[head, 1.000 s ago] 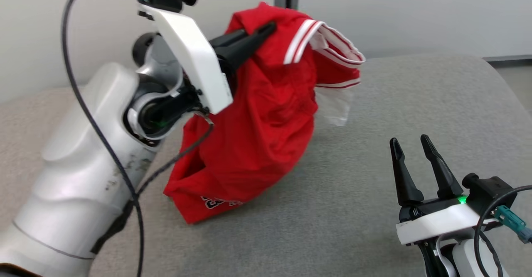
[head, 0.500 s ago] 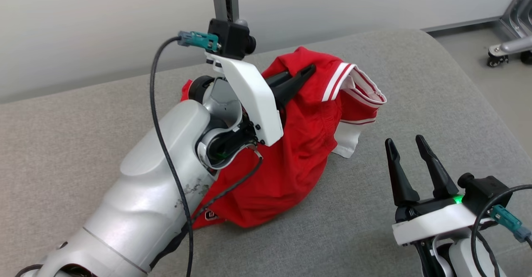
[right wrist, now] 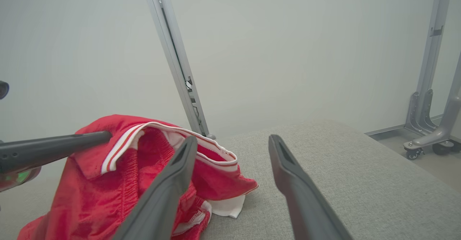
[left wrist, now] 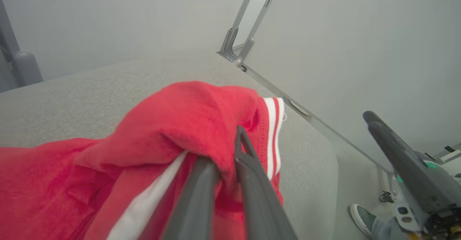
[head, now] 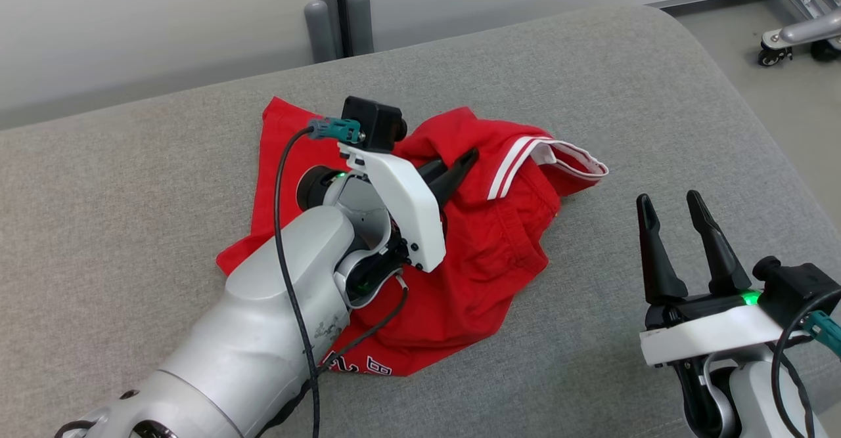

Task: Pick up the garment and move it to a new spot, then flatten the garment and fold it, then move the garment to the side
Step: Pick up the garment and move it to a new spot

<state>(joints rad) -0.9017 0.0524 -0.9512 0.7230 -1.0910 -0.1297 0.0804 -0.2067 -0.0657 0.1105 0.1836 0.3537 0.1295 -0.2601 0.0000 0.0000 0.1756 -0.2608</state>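
The garment [head: 486, 254] is red with white-striped trim and lies crumpled on the grey padded surface [head: 624, 96]. Its striped band [head: 519, 155] is lifted a little off the surface. My left gripper [head: 468, 160] is shut on a raised fold near that band. In the left wrist view, red cloth [left wrist: 173, 125] drapes over the pinching fingers [left wrist: 252, 171]. My right gripper [head: 668, 198] stands open to the right of the garment, apart from it. In the right wrist view its fingers [right wrist: 169, 182] are spread wide with nothing between them, and the garment [right wrist: 93, 197] is to their left.
The padded surface ends at a rounded edge on the right, with floor beyond. A wheeled metal frame foot [head: 788, 31] stands at the upper right. Grey posts [head: 338, 18] rise behind the surface. A person's shoe [left wrist: 363, 216] is on the floor.
The head camera has tilted down. My left gripper has come down with the garment, which hung from it before and now lies mostly spread on the surface. The right gripper stays open.
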